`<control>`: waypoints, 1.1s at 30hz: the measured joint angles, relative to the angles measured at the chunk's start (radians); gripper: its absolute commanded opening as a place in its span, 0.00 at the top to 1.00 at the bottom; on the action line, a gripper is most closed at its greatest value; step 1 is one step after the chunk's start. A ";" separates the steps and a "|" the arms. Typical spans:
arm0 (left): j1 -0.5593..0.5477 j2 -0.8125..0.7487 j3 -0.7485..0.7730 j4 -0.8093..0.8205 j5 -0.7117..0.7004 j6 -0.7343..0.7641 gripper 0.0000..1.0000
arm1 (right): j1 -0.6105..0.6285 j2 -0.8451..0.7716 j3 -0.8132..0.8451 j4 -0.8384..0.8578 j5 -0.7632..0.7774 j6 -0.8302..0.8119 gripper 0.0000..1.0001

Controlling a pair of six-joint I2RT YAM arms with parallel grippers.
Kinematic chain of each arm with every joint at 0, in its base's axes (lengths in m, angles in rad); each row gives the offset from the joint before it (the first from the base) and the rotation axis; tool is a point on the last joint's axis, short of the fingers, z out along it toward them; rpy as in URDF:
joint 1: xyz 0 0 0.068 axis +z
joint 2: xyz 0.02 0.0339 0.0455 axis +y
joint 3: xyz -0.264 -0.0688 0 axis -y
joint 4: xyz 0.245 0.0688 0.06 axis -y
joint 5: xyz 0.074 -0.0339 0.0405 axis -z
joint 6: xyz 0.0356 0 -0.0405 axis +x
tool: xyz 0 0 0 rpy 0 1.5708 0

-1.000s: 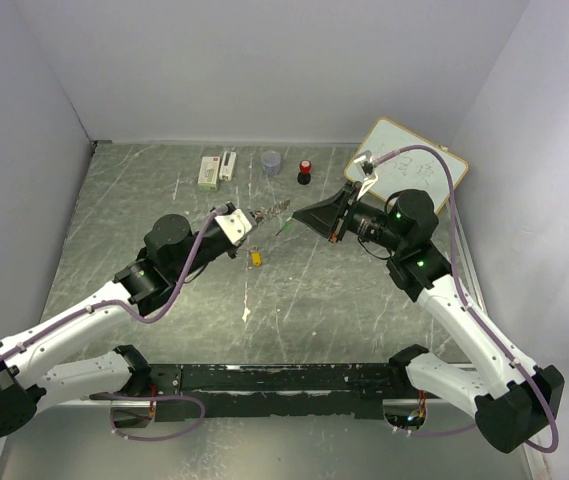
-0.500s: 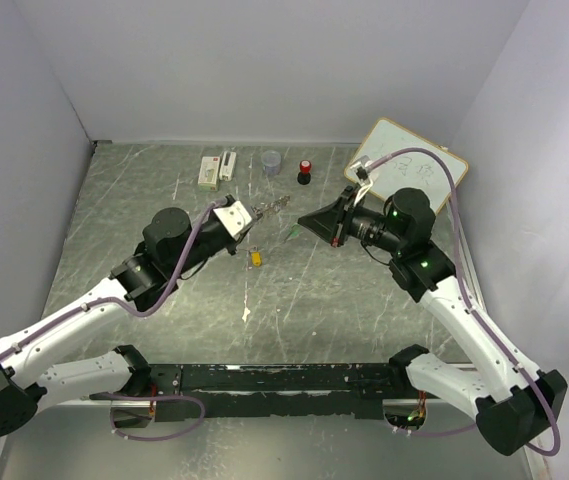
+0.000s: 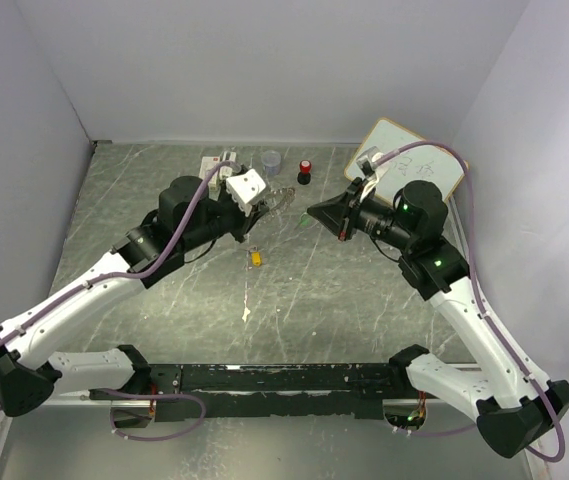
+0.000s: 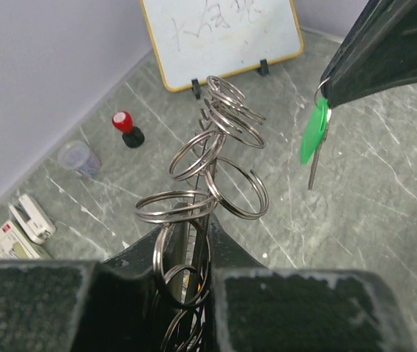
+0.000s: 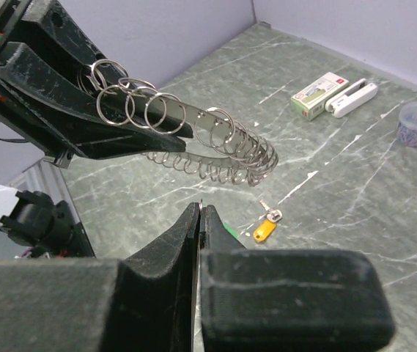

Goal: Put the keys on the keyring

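My left gripper (image 3: 260, 205) is shut on the keyring (image 3: 282, 198), a silvery band fringed with small split rings, and holds it in the air pointing right. In the left wrist view the keyring (image 4: 215, 154) rises from between my closed fingers. My right gripper (image 3: 314, 214) is shut on the green key (image 3: 309, 223), just right of the keyring's end and not touching it. The green key (image 4: 314, 132) hangs from the right fingers (image 4: 384, 51). In the right wrist view the keyring (image 5: 215, 143) lies just beyond my gripper (image 5: 199, 213). The yellow-orange key (image 3: 255, 258) lies on the table, also seen in the right wrist view (image 5: 264, 230).
A whiteboard (image 3: 414, 165) stands at the back right. A red-capped black knob (image 3: 305, 171), a grey cup (image 3: 272, 160) and two small white boxes (image 3: 219, 165) stand along the back. Side walls enclose the table.
My left gripper has lifted and swung toward the back right with the keyring. My right gripper, holding the green key, has drawn slightly right.
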 measured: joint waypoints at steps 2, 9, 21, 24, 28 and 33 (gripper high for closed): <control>0.000 0.019 0.029 -0.041 0.006 -0.016 0.93 | 0.000 0.000 0.013 -0.015 0.011 -0.018 1.00; 0.000 0.072 0.117 -0.156 0.032 -0.060 0.93 | 0.000 0.001 0.043 -0.053 0.037 -0.063 1.00; 0.000 0.111 0.187 -0.247 0.078 -0.103 0.93 | 0.000 0.004 0.043 -0.089 0.062 -0.077 1.00; 0.001 0.116 0.202 -0.258 0.082 -0.111 0.93 | 0.000 0.004 0.043 -0.100 0.068 -0.077 1.00; 0.004 0.126 0.219 -0.277 0.090 -0.118 0.93 | 0.000 0.004 0.043 -0.104 0.076 -0.077 1.00; 0.010 0.135 0.231 -0.291 0.100 -0.124 0.93 | 0.000 0.004 0.043 -0.105 0.087 -0.077 1.00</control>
